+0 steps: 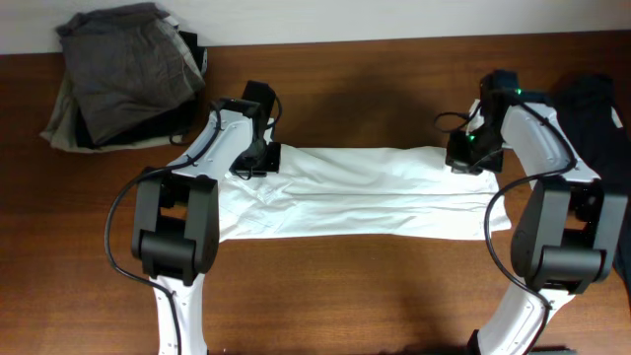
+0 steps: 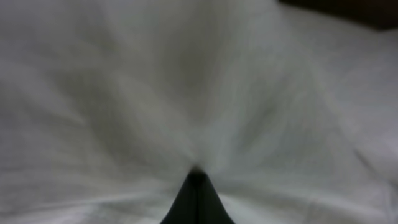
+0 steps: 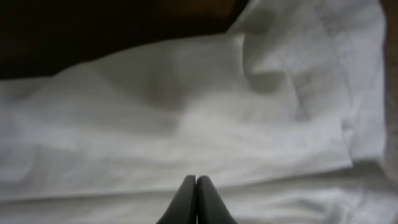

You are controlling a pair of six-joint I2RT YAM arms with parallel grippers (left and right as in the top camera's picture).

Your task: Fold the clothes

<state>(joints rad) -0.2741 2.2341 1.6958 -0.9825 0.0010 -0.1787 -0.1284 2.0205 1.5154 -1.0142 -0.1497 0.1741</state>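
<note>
While the white garment point(image 1: 365, 192) is spread lengthwise across the middle of the table point(image 1: 375, 296), both of its far corners are met by the arms. The table is seen as a dark brown wooden surface with a visible grain. It is bordered along its far edge by a pale strip of wall point(image 1: 394, 18).

A pile of clothes point(image 1: 128, 74), grey and beige, is stacked at the far left corner, well apart from the white garment. A dark garment point(image 1: 596, 108) is laid at the right edge, partly hidden behind the right arm.

The left gripper point(image 1: 258, 160) is set down on the far left end of the white garment. In the left wrist view its fingers are pressed together, and creases in the cloth are drawn in towards their tip, so the fabric is pinched there.

The right gripper point(image 1: 471, 158) is placed at the far right end of the same garment. In the right wrist view its fingers are closed against each other over the cloth. Whether fabric is caught between them cannot be told.
</note>
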